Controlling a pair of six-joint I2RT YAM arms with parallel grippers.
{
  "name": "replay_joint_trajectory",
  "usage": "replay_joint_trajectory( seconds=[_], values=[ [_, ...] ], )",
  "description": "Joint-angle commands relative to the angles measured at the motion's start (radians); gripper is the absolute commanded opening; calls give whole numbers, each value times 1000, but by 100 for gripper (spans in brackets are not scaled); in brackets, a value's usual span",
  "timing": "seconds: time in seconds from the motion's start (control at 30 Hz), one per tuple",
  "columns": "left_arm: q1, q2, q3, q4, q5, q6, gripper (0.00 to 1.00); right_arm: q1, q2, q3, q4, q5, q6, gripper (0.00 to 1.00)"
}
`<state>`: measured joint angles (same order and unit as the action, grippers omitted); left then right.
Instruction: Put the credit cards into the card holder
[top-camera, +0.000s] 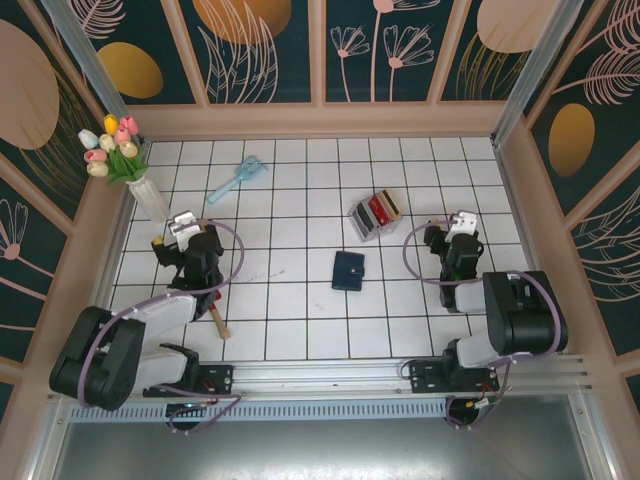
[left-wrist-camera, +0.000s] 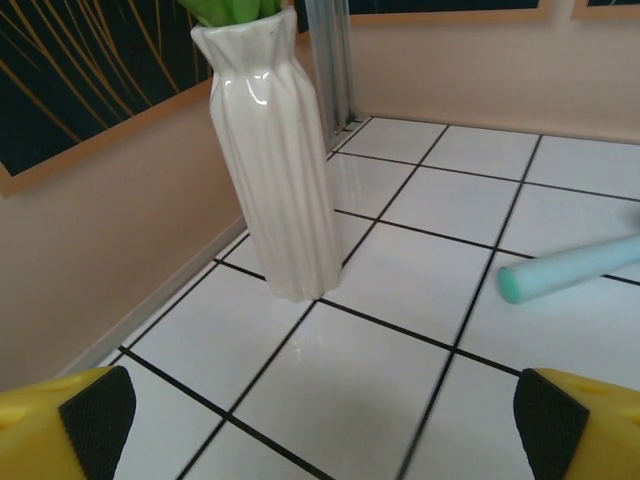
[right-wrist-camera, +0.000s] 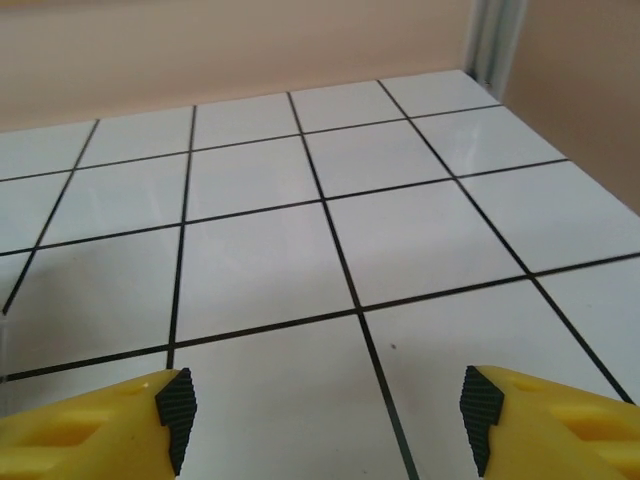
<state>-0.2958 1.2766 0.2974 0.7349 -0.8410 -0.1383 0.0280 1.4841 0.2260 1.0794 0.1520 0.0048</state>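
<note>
Navy holder (top-camera: 348, 270) lies mid-tabletop (top-camera: 300, 180), closed. The cards (top-camera: 378, 209) stand in a rack (top-camera: 360, 224) just behind it. Released and empty: left tool (left-wrist-camera: 320, 440) near vase (left-wrist-camera: 275, 170), right tool (right-wrist-camera: 325, 420) over tiles.

No writing, brand, number or sign could be read on anything. The credit cards (top-camera: 379, 209), at one o'clock from the card holder (top-camera: 348, 270), were too small to show any print.

Bright, even overhead light, faint soft shadows on the glossy white tiled table (top-camera: 300, 310), glare streaks on the glazed white ribbed vase (left-wrist-camera: 270, 150), pale teal plastic handle (left-wrist-camera: 570, 270) slightly blurred, near yellow jaws soft
</note>
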Motion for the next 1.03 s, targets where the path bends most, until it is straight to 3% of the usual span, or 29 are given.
replay_joint_trajectory(
  seconds=[0.0,0.13,0.23,0.37,0.43,0.47,0.5,0.53,1.0],
  values=[
    [48,97,-49,370,133,148,98,-18,53,-15,210,-31,6,73],
    [96,187,-33,487,266,152,99,-28,56,-14,203,14,37,98],
    [131,207,-17,463,315,121,99,-25,57,-16,215,17,35,99],
    [186,190,-146,672,416,75,99,-25,57,-15,212,15,35,99],
    [201,258,-162,772,449,80,99,-26,57,-15,211,15,35,99],
    [201,288,-142,766,442,84,99,-26,57,-15,210,14,36,99],
    [201,251,-106,623,451,68,99,-26,57,-16,211,15,35,99],
    [223,240,-92,600,475,52,99,-26,56,-15,212,16,34,99],
    [233,249,-92,610,468,38,99,-26,57,-14,208,12,35,99]
  ],
)
